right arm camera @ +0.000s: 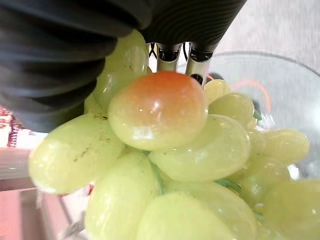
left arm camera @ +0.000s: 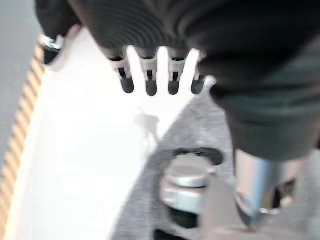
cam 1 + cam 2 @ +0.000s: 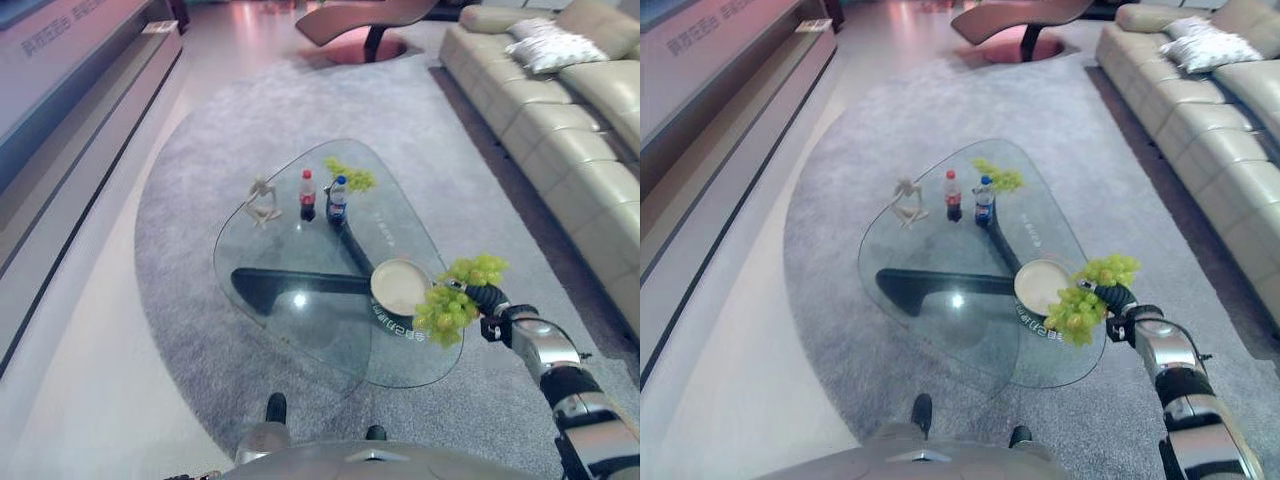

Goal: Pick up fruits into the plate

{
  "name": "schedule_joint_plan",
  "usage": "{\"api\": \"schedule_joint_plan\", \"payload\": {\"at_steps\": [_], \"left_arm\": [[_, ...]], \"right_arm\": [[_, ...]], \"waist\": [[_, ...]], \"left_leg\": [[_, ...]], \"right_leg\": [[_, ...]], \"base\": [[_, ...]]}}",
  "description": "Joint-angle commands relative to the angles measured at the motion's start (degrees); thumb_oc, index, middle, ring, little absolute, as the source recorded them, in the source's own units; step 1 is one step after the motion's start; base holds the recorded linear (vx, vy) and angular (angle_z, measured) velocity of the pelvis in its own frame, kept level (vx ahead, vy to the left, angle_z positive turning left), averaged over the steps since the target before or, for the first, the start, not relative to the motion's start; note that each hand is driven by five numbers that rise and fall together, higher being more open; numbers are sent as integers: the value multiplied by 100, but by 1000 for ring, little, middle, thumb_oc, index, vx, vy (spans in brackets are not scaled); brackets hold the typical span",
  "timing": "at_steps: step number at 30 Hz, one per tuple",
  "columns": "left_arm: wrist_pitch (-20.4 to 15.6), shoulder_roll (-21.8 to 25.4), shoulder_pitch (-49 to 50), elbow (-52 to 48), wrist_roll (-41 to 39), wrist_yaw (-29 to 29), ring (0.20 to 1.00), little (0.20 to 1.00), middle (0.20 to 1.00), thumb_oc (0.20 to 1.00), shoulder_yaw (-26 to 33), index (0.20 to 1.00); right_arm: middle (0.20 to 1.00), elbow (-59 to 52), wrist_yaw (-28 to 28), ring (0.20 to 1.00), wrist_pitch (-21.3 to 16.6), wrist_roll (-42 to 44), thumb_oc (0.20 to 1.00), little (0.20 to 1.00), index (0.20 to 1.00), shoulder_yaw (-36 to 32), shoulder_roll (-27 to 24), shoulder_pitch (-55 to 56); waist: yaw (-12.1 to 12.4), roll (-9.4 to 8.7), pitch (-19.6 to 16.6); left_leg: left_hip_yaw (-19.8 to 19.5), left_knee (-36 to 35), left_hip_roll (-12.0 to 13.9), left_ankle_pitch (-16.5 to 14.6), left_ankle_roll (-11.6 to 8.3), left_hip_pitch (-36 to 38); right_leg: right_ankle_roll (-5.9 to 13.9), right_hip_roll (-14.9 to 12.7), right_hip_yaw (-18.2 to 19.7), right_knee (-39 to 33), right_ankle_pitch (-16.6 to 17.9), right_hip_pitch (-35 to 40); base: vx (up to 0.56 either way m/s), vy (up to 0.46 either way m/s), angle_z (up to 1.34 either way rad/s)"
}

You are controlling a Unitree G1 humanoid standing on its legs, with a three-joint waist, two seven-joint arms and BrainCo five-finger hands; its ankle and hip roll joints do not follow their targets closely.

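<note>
My right hand [image 3: 487, 298] is shut on a bunch of green grapes [image 3: 455, 297], held above the near right edge of the glass table, just right of the cream plate [image 3: 400, 286]. In the right wrist view the grapes [image 1: 165, 150] crowd against the fingers [image 1: 170, 52]. A second green bunch [image 3: 352, 176] lies at the table's far side beside the bottles. My left hand [image 2: 150, 65] hangs low over the pale floor with its fingers straight.
On the glass table [image 3: 300, 260] stand two bottles [image 3: 322, 197] and a small pale figurine [image 3: 263, 200]. A beige sofa [image 3: 560, 110] runs along the right. A long low cabinet [image 3: 80, 110] lines the left wall. Grey carpet [image 3: 200, 330] surrounds the table.
</note>
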Motion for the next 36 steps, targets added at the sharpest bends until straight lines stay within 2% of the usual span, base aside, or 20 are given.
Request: {"api": "schedule_joint_plan", "payload": {"at_steps": [1, 7, 8, 9, 11, 16, 23, 26, 27, 31, 36], "left_arm": [[27, 45, -554, 99, 144, 115, 1000, 1000, 1000, 1000, -356, 1000], [-271, 113, -1101, -333, -73, 210, 1000, 1000, 1000, 1000, -900, 1000], [-271, 113, -1101, -333, -73, 210, 1000, 1000, 1000, 1000, -900, 1000], [-412, 151, -1273, -575, -173, 268, 1000, 1000, 1000, 1000, -1135, 1000], [-459, 168, -1389, -764, -285, 297, 1000, 1000, 1000, 1000, -1287, 1000], [-422, 194, -1584, -1228, -578, 302, 1000, 1000, 1000, 1000, -1523, 1000], [-307, 201, -1592, -1369, -767, 289, 1000, 1000, 1000, 1000, -1611, 1000], [-293, 198, -1604, -1372, -811, 257, 1000, 1000, 1000, 1000, -1630, 1000], [-308, 186, -1607, -1372, -827, 260, 1000, 1000, 1000, 1000, -1643, 1000], [-340, 168, -1629, -1430, -885, 241, 1000, 1000, 1000, 1000, -1683, 1000], [-363, 183, -1690, -1545, -890, 196, 1000, 1000, 1000, 1000, -1772, 1000]], "right_arm": [[200, 85, -346, 200, -156, -223, 200, 200, 200, 269, -336, -1009], [200, 594, -776, 200, -182, -370, 200, 200, 200, 560, -538, -1745], [200, 594, -776, 200, -182, -370, 200, 200, 200, 560, -538, -1745], [200, 676, -926, 200, -103, -398, 200, 200, 200, 677, -631, -2019], [200, 798, -1003, 200, -96, -459, 200, 200, 200, 733, -685, -2203], [200, 1097, -1122, 200, 69, -673, 200, 200, 200, 919, -786, -2742], [200, 1381, -1226, 200, 223, -1059, 200, 200, 200, 1193, -844, -3146], [200, 1502, -1398, 200, 446, -1277, 200, 200, 200, 1314, -853, -3354], [1000, 1575, -1492, 1000, 492, -1344, 1000, 1000, 1000, 1347, -846, -3421], [1000, 1765, -1723, 1000, 713, -1612, 1000, 1000, 1000, 1407, -842, -3605], [1000, 2119, -2177, 1000, 1175, -2137, 1000, 1000, 1000, 1601, -899, -3858]], "waist": [[135, -112, 440], [183, 142, 938], [183, 142, 938], [192, 259, 1140], [193, 346, 1281], [218, 572, 1616], [253, 746, 1846], [276, 805, 1904], [288, 828, 1922], [328, 885, 1936], [403, 911, 1961]], "left_leg": [[24, 70, -314, -832, 145, 482], [-226, 128, -416, -709, 184, 52], [-226, 128, -416, -709, 184, 52], [-305, 163, -460, -653, 192, -121], [-355, 189, -491, -610, 197, -231], [-452, 327, -614, -536, 218, -506], [-464, 389, -710, -458, 225, -676], [-458, 403, -745, -421, 228, -739], [-453, 411, -752, -408, 230, -762], [-450, 427, -778, -389, 236, -808], [-443, 436, -803, -359, 268, -868]], "right_leg": [[-122, -31, 121, 547, -337, -133], [-173, -42, 63, 731, -371, -535], [-173, -42, 63, 731, -371, -535], [-192, -56, 34, 829, -383, -711], [-212, -66, 10, 912, -395, -831], [-271, -117, -86, 1143, -433, -1113], [-292, -206, -181, 1260, -431, -1306], [-288, -235, -203, 1319, -426, -1398], [-287, -247, -207, 1341, -425, -1425], [-284, -278, -237, 1401, -434, -1492], [-270, -310, -280, 1454, -423, -1566]], "base": [[-114, -5, 17], [-159, 9, 24], [-184, 36, 25], [-136, 36, 16], [-140, 50, 5], [-89, 66, 8], [-38, 72, 4], [-31, 66, 3], [-21, 57, 2], [-6, 27, 0], [-5, -3, 1]]}}
